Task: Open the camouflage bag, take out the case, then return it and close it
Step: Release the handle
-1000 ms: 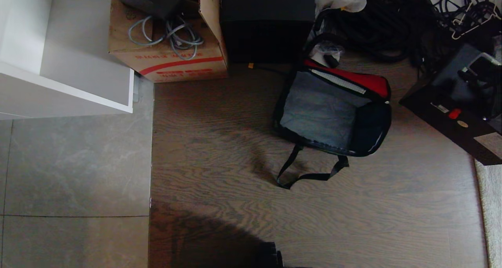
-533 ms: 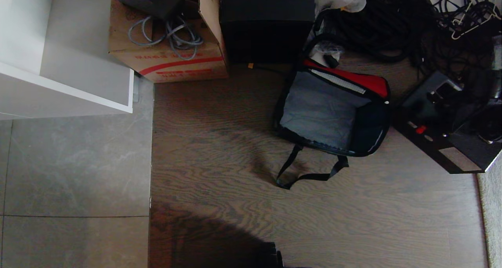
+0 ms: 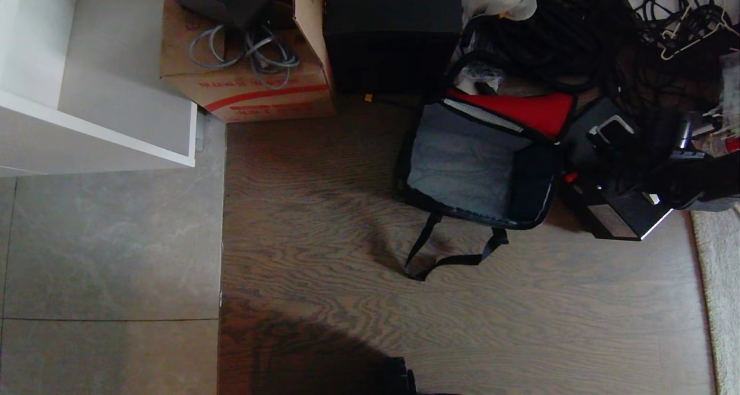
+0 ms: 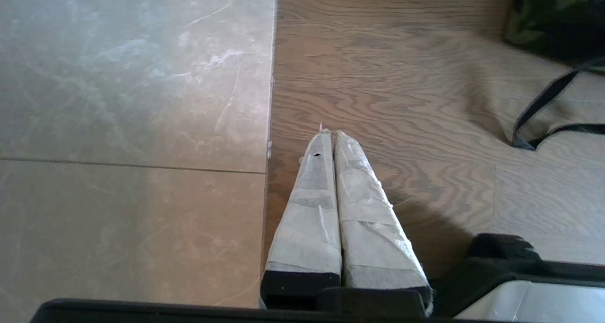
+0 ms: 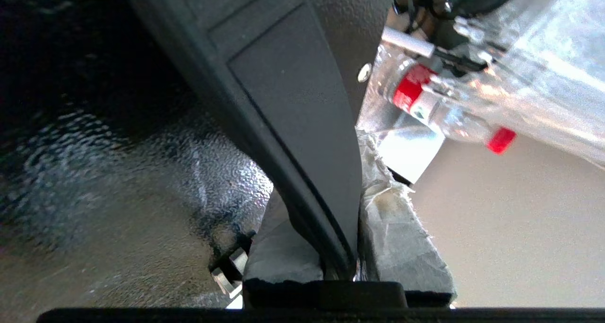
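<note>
On the wood floor [image 3: 347,210] the camouflage bag [image 3: 474,163] lies unzipped; at its right the right hand [image 5: 340,247] pinches the case [image 3: 613,210]. The left hand [image 4: 331,136], pressed together, hangs near.

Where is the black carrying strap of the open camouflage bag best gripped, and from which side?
Probably the strap at its near bend, approached from above on the robot's side. There it lies free on the wood floor, apart from the camouflage bag itself, so fingers could pinch across its narrow width.
</note>
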Controlling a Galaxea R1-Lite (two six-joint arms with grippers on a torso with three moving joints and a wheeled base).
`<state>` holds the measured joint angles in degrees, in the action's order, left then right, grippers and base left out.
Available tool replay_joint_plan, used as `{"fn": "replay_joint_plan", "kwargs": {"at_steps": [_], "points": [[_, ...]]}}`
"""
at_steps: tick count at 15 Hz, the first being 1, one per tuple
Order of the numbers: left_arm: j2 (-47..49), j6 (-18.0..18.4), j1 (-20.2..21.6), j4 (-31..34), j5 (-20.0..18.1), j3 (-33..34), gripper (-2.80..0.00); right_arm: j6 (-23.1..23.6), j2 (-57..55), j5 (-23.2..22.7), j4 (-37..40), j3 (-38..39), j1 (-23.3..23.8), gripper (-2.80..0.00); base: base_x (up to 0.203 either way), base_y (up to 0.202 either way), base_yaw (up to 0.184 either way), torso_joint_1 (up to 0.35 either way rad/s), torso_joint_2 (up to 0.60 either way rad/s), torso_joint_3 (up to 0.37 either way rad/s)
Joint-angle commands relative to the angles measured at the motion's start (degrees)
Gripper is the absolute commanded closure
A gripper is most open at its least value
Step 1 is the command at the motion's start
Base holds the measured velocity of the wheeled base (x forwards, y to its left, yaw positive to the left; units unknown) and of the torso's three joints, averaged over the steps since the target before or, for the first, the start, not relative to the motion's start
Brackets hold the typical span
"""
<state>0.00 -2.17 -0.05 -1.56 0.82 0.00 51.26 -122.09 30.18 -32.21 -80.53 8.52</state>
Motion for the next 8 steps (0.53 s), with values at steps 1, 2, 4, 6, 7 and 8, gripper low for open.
{"fn": "replay_joint_plan", "kwargs": {"at_steps": [1,2,4,6,7,8], "points": [[0.0,0.0,0.0,0.0,0.1,0.4,0.00,0.3,-1.6,-4.2,-1.0,0.8,-0.6,0.00,0.000,0.000,0.000,0.000,0.00,0.000],[0.0,0.0,0.0,0.0,0.0,0.4,0.00,0.3,-1.7,-5.2,-1.4,1.9,-0.6,0.00,0.000,0.000,0.000,0.000,0.00,0.000],[0.0,0.0,0.0,0.0,0.0,0.4,0.00,0.2,-1.7,-6.5,-1.1,2.4,-0.6,0.00,0.000,0.000,0.000,0.000,0.00,0.000],[0.0,0.0,0.0,0.0,0.0,0.4,0.00,0.4,-1.4,-8.9,-1.3,3.4,-0.5,0.00,0.000,0.000,0.000,0.000,0.00,0.000],[0.0,0.0,0.0,0.0,0.0,0.4,0.00,0.5,-1.1,-9.4,-0.8,4.0,-0.5,-2.80,0.000,0.000,0.000,0.000,0.00,0.000],[0.0,0.0,0.0,0.0,0.1,0.4,0.00,0.5,-0.9,-9.4,-0.8,4.7,-0.5,-2.80,0.000,0.000,0.000,0.000,0.00,0.000]]}}
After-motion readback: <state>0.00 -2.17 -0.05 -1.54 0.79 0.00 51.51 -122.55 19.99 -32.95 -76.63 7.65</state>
